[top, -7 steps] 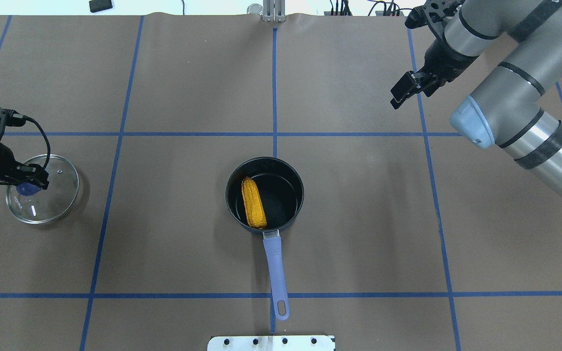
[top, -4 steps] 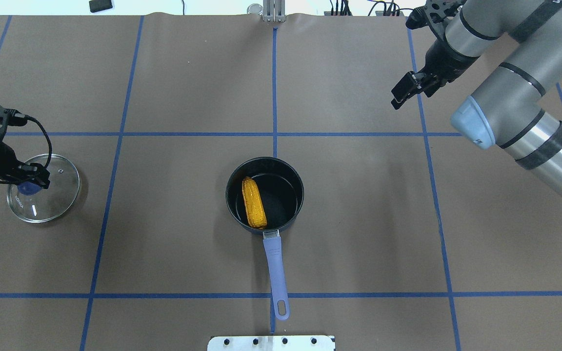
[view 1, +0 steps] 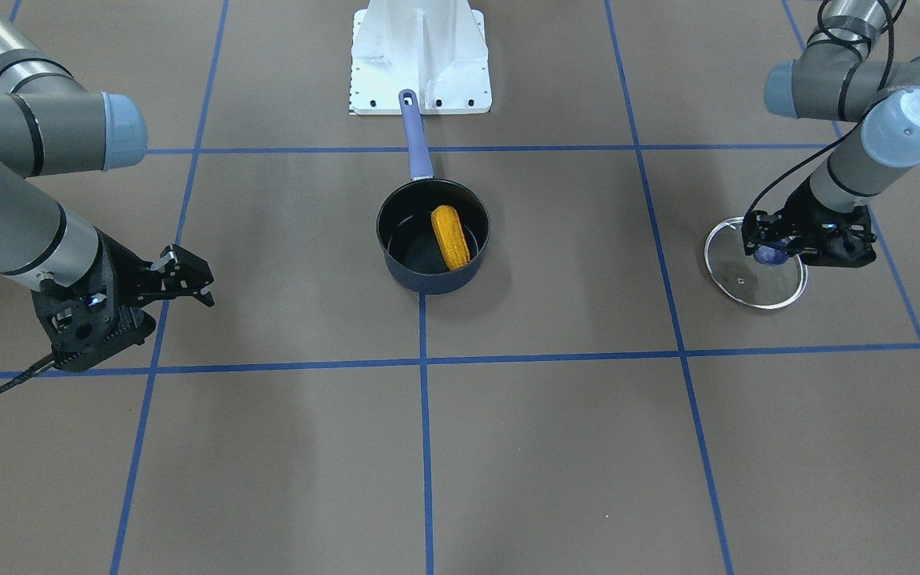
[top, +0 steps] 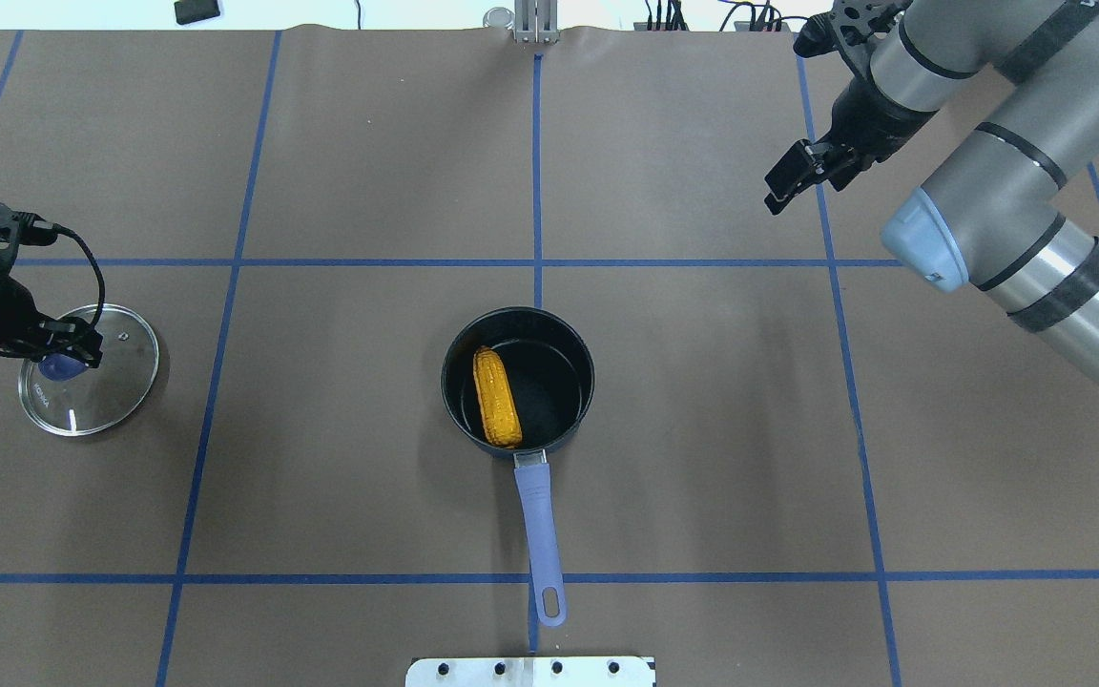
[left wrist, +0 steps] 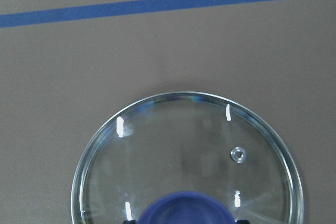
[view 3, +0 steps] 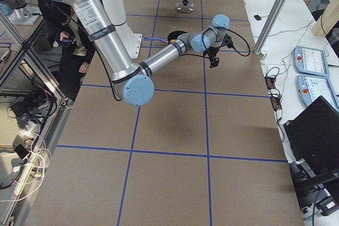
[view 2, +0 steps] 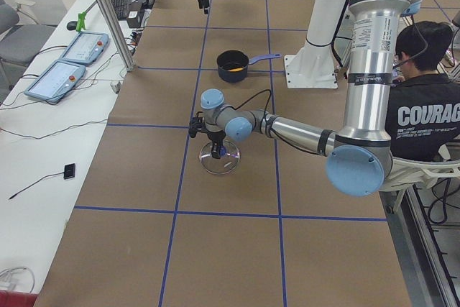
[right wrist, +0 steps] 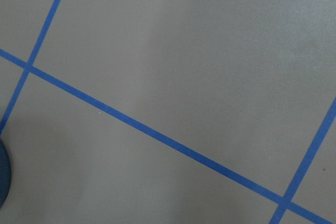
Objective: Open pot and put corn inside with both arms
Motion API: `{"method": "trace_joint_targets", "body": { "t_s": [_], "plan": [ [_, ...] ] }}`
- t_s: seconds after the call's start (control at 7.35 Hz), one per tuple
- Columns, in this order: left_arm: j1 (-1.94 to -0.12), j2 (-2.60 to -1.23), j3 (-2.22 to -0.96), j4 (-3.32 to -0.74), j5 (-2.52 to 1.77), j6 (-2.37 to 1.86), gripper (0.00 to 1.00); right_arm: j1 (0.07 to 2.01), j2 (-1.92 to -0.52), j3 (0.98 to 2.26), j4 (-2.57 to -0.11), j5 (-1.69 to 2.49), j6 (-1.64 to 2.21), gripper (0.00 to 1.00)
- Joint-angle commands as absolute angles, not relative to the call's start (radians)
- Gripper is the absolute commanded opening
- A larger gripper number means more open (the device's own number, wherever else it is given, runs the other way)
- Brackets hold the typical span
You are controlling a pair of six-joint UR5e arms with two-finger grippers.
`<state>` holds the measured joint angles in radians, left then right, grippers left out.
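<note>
Overhead exterior view: pot (top: 587, 367) sits mid-frame w/ no lid on it, purple handle (top: 538, 520) pointing to the bottom edge. Corn (top: 497, 398) lies inside the pot, along the left side of the bowl, lengthwise top-to-bottom, lower end near the handle root.

Front-facing view agrees: corn (view 1: 450, 237) is in the right half of the pot (view 1: 428, 282) there.

Glass lid (top: 101, 386) is far left of frame, well apart from the pot, low over or on the brown table (top: 368, 172); can't tell if it touches. Left gripper (top: 72, 355) is over the lid's centre, jaws opening around the blue knob (top: 57, 369). Front-facing view shows the same at mid-right, left gripper (view 1: 770, 249) w/ fingers either side of the knob. Left wrist cam shows the lid (left wrist: 184, 150) filling the lower half, knob (left wrist: 184, 211) at the bottom edge, one blue tape line across the top.

Right gripper (top: 783, 181) hangs upper right of the overhead frame, just beside a blue tape line, well apart from the pot. Jaws spread, nothing between them; clearer at lower left of the front-facing view (view 1: 192, 279). Right wrist cam shows table, crossing tape lines and the pot's edge at lower left.

Exterior left view: person (view 2: 424, 98) seated at the right edge, behind the robot's white base (view 2: 316, 70).
</note>
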<state>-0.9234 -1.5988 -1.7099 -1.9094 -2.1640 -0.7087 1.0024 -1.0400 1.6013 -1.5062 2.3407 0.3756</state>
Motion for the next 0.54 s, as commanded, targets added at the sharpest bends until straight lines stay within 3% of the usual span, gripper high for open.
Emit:
{"method": "trace_joint_targets", "body": {
  "t_s": [0.0,0.41],
  "plan": [
    [-0.923,-1.598,-1.718,-1.905,-2.167,-0.701,0.90,1.017,-1.045,1.601,-1.506,2.342,0.371,1.00],
    [-1.058,-1.579,-1.713,-1.861,-2.299,-0.489,0.95,1.071,-1.124,1.611,-1.491,2.350,0.361,1.00]
  ]
}}
